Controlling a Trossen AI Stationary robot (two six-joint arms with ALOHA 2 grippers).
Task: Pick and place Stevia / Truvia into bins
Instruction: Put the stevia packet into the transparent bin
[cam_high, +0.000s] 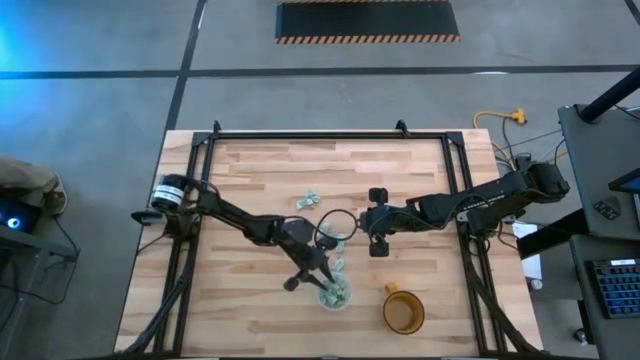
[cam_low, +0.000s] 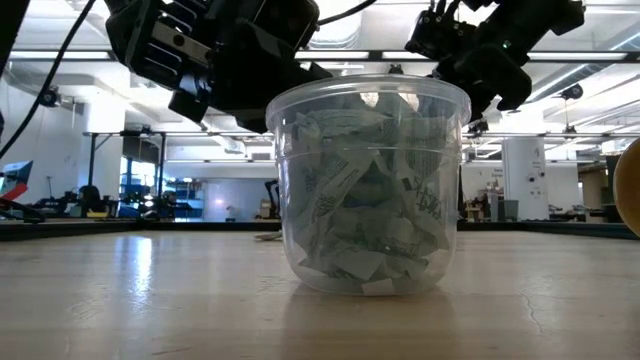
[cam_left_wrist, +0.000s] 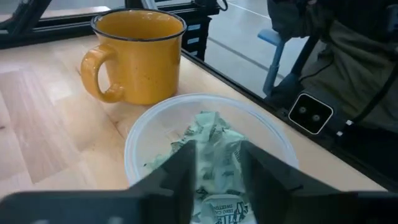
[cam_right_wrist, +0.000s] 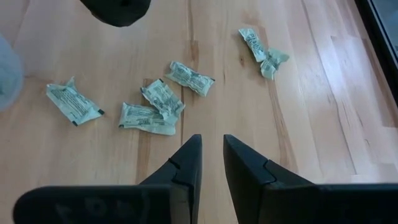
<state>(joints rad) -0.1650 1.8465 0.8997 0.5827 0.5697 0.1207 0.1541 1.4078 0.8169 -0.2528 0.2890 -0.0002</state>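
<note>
The clear plastic cup (cam_high: 335, 294) (cam_low: 368, 185) stands near the table's front edge, filled with pale green sachets. My left gripper (cam_high: 325, 272) (cam_left_wrist: 219, 180) hangs just over the cup's rim (cam_left_wrist: 143, 124), open, with one crumpled sachet (cam_left_wrist: 214, 146) between its fingers. Several loose sachets (cam_right_wrist: 155, 102) (cam_high: 305, 200) lie flat on the wood at mid-table. My right gripper (cam_high: 370, 228) (cam_right_wrist: 212, 162) hovers above the table beside them, open by a narrow gap with nothing in it. My left gripper has the crumpled sachet (cam_left_wrist: 217, 162) standing in the gap between its two fingers, above the pile in the cup. Whether the fingers (cam_left_wrist: 180, 171) touch it I cannot tell.
An amber mug (cam_high: 403, 311) (cam_left_wrist: 140, 56) stands just right of the cup, handle toward it. Two more sachets (cam_right_wrist: 264, 50) lie apart from the main group. A black frame (cam_high: 300, 133) runs along the table's far and side edges.
</note>
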